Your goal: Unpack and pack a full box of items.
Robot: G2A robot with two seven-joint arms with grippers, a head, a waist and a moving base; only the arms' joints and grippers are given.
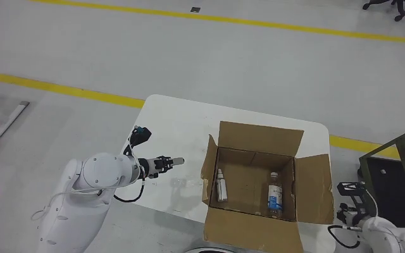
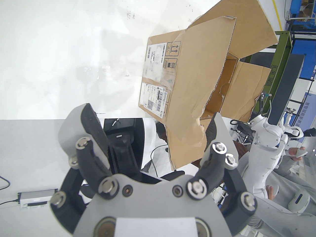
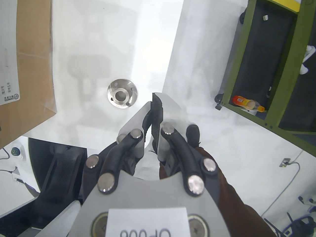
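An open cardboard box (image 1: 256,180) stands on the right half of the white table (image 1: 171,126), flaps spread. Inside lie a small clear spray bottle (image 1: 221,185) by the left wall and a clear bottle with a blue label (image 1: 274,193) further right. My left gripper (image 1: 176,161) hovers over the table left of the box, pointing at it. In the left wrist view this gripper (image 2: 153,124) is open and holds nothing, with the box (image 2: 187,75) just ahead. My right gripper (image 3: 154,104) is shut on nothing, at the table's edge right of the box (image 3: 24,50).
A round metal flange (image 3: 121,96) lies on the table near the right gripper. A green cart (image 3: 271,50) stands on the floor to the right, with an orange bottle (image 3: 246,102) lying in it. The table's left half is bare.
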